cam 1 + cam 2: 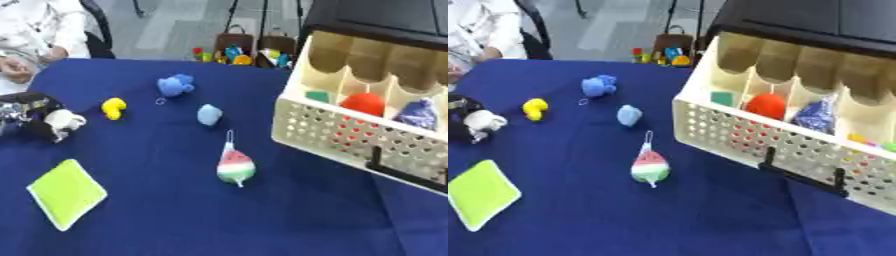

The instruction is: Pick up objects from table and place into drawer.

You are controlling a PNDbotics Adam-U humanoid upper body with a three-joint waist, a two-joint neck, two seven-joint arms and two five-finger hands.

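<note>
My left hand [26,117] lies at the table's left edge, its white fingers holding nothing. On the blue cloth sit a yellow toy [113,108], a blue plush [175,85], a small light-blue piece [209,115] and a watermelon-slice toy [235,167] with a cord. A lime-green square pad [67,193] lies near the front left. At the right, the cream perforated drawer [737,131] stands pulled out. It holds a red ball [765,105], a blue-purple item [819,114] and a green piece [723,97]. My right hand does not show.
A black cabinet [815,17] overhangs the drawer, and a black handle [802,176] sticks out of the drawer's front. Beyond the table's far edge stand brown bags [234,41] with colourful items. A person in white [35,30] sits at the far left corner.
</note>
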